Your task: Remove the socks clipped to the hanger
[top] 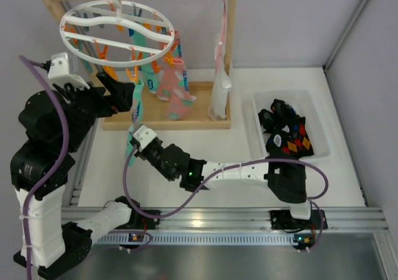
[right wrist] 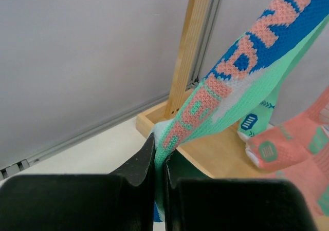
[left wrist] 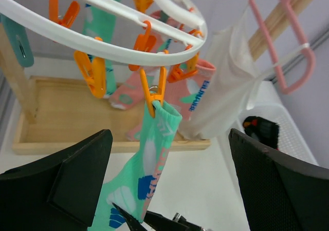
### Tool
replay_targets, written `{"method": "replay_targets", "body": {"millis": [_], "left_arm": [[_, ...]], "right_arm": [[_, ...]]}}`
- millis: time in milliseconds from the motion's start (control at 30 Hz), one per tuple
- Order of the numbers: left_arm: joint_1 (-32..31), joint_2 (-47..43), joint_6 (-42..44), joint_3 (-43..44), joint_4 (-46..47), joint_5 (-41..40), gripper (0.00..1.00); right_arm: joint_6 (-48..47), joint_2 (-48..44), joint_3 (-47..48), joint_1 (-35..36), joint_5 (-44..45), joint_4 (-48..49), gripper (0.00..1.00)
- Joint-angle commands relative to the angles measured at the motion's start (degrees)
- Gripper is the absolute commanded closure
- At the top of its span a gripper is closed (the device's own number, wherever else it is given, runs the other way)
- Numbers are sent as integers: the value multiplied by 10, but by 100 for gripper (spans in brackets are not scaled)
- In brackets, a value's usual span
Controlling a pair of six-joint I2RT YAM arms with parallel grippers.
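The white oval hanger (top: 118, 32) hangs by its hook from the rack's top bar. Mint-green and pink socks (top: 176, 87) dangle from its orange clips. One mint-green sock (left wrist: 149, 159) hangs from an orange clip (left wrist: 154, 90) at the ring's near edge. My right gripper (top: 140, 137) is shut on this sock's middle, which is pinched between the jaws (right wrist: 160, 159); the sock (right wrist: 231, 82) runs taut up and to the right. My left gripper (left wrist: 169, 190) is wide open, one finger on each side of the sock, just below the clip. It is also in the top view (top: 127, 96).
The wooden rack frame (top: 168, 117) stands at the back with a tray-like base. A long pale cloth (top: 221, 87) hangs on a pink hanger (left wrist: 298, 61) at its right. A white bin (top: 317, 115) at the right holds black socks (top: 283, 127).
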Motion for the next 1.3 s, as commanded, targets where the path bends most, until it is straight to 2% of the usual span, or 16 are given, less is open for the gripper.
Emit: {"method": "replay_targets", "body": {"millis": [0,300,600,833,1133,1267], "left_arm": [[4,24,31,3,-26,-54,2],[3,51,26,-20,0,-56,1],[4,47,25,-122,112,-40,3],[4,58,30,-161,179,-62,15],[4,79,53,-154,224,-89,33],[4,84,59,-155,241,-95,47]], "right_arm": [[-20,27,52,18,19,-33,100],[34,0,12,6,-30,-31,100],[53,-37,-34,-7,-56,-16,100],[55,-58,-55,-8,-84,-10,100],[56,-69,-80,-8,-98,1,100],[60,-72,-86,-8,-100,6,100]]}}
